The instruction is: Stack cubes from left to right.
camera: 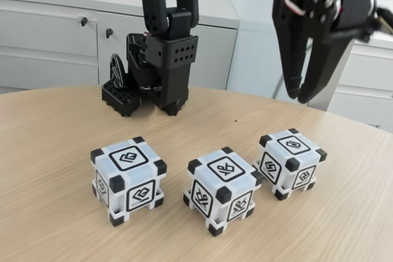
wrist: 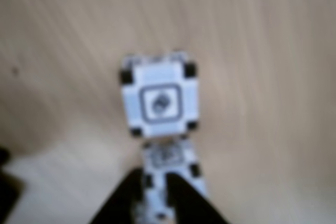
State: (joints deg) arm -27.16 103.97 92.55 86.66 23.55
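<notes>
white cubes sit in a row on the wooden table, none stacked yet. gripper hangs above them, jaws slightly parted, empty. next, i judge, it must descend and grasp one.

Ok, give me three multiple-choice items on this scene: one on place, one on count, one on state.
1. In the fixed view, where is the gripper?
A. raised above the right cube
B. touching the left cube
C. resting flat on the table

2. How many cubes stand on the table?
A. two
B. three
C. four

3. How are the cubes arranged?
A. stacked in a tower
B. two stacked, one apart
C. all separate in a row

Answers: 1 A, it hangs above the right cube, clear of it. 2 B, counting the middle cube. 3 C, none sits on another.
</notes>
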